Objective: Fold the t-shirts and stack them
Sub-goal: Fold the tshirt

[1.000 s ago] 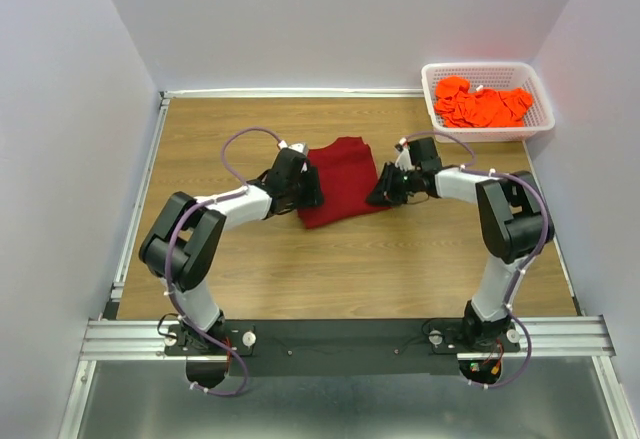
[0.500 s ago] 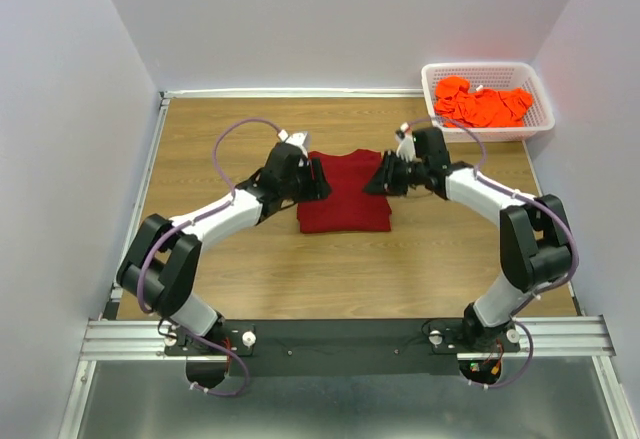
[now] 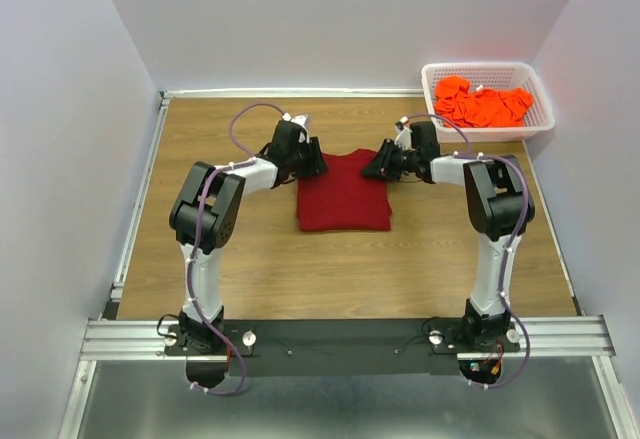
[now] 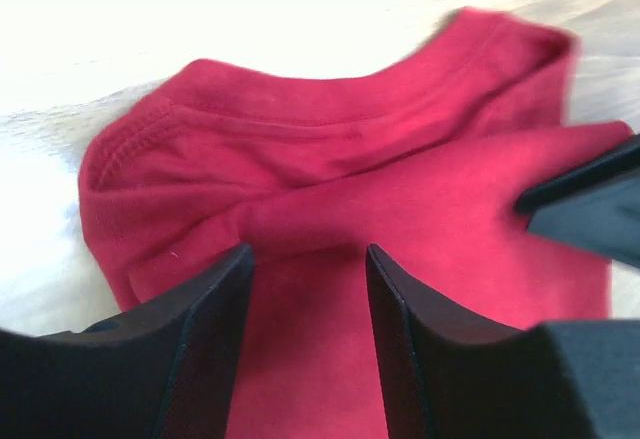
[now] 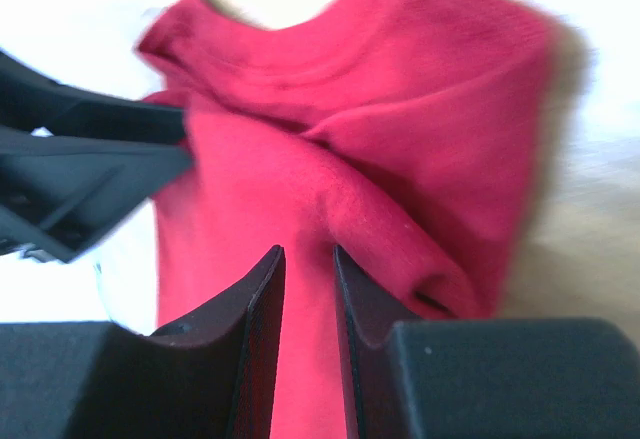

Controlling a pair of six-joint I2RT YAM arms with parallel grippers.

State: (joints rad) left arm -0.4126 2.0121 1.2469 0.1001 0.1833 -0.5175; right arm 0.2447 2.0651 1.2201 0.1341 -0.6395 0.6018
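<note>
The left end effector (image 3: 312, 162) sits at the far-left corner of the maroon t-shirt (image 3: 343, 199). Its fingers stand fairly wide with red cloth showing between them, and whether they grip it cannot be told. The shirt lies folded on the wooden table (image 3: 250, 259), midway between the two arms. Its neckline is at the far edge and its folded near edge faces the arm bases. It is close to square, so no long axis stands out. A second ago it sat skewed and bunched; now it is flat, its sides in line with the table's edges, and both arms reach further out. The right end effector (image 3: 378, 167) is at the far-right corner, its narrow gap open over the shirt. Well to the right, in the far corner, a white mesh basket (image 3: 487, 67) holds the orange t-shirts (image 3: 485, 107).
</note>
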